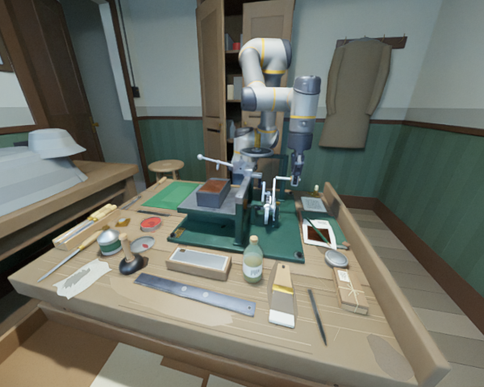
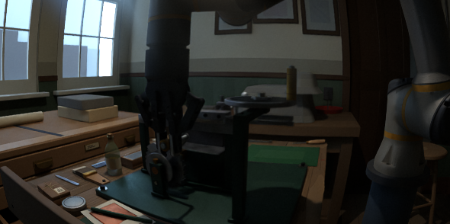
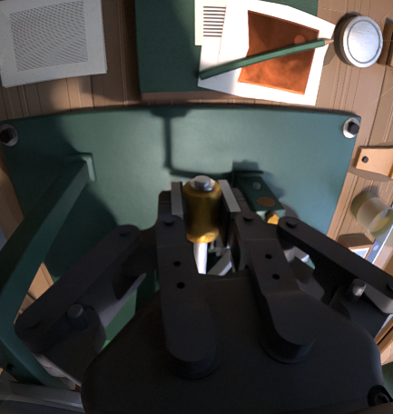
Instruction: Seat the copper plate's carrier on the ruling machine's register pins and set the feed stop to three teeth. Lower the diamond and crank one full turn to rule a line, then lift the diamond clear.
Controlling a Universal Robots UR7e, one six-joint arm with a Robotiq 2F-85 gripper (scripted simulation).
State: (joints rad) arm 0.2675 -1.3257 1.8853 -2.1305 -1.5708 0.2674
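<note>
The crank's arm and wheel (image 2: 160, 165) are partly hidden behind my gripper and in shadow. My gripper (image 3: 201, 199) hangs over the right side of the green ruling machine (image 1: 238, 220), and its two fingers are closed on the sides of the brass crank handle (image 3: 201, 209). The copper plate's carrier (image 1: 213, 191), a grey block with a copper top, sits on the machine's grey bed, left of the upright frame. A long lever with a ball end (image 1: 215, 161) sticks out to the left above it.
The machine's green upright frame (image 3: 30, 227) stands close on the left of my fingers. A raised wooden rail (image 1: 380, 275) runs along the bench's right edge. A copper sheet on paper with a pencil (image 3: 279, 54), a round tin (image 3: 359, 40) and a bottle (image 1: 253, 260) lie nearby.
</note>
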